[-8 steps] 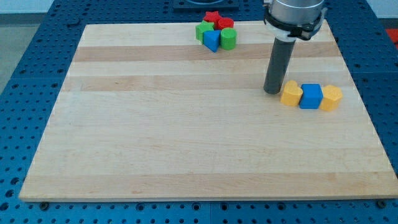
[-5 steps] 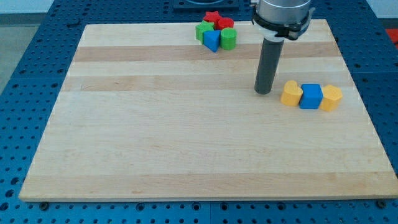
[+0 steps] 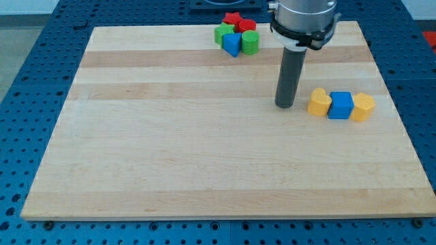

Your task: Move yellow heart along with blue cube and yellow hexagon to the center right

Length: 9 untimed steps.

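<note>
Three blocks lie in a touching row at the view's centre right: a yellow heart (image 3: pixel 318 102) on the left, a blue cube (image 3: pixel 340 105) in the middle, a yellow hexagon (image 3: pixel 363 107) on the right. My tip (image 3: pixel 284 105) stands on the board just left of the yellow heart, a small gap apart from it. The dark rod rises from the tip to the arm's grey head (image 3: pixel 303 20) at the view's top.
A cluster of blocks sits at the view's top centre: a red star (image 3: pixel 233 18), a red block (image 3: pixel 247 26), a green block (image 3: pixel 223 33), a blue block (image 3: pixel 232 44) and a green cylinder (image 3: pixel 250 42). The wooden board (image 3: pixel 170 150) lies on a blue perforated table.
My tip has slid to the view's left, away from the yellow heart it was nearly touching. The three blocks have not moved.
</note>
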### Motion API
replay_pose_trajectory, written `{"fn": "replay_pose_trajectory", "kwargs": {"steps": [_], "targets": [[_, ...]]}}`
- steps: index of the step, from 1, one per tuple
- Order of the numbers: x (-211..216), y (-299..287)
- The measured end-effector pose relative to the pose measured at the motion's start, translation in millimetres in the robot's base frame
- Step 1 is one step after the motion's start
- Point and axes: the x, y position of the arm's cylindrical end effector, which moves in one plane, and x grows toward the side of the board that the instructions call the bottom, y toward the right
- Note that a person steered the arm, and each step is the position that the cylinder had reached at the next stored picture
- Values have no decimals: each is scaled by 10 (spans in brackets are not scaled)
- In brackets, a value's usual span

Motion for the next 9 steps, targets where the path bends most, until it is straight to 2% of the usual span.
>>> {"fn": "replay_pose_trajectory", "kwargs": {"steps": [9], "targets": [[140,383]]}}
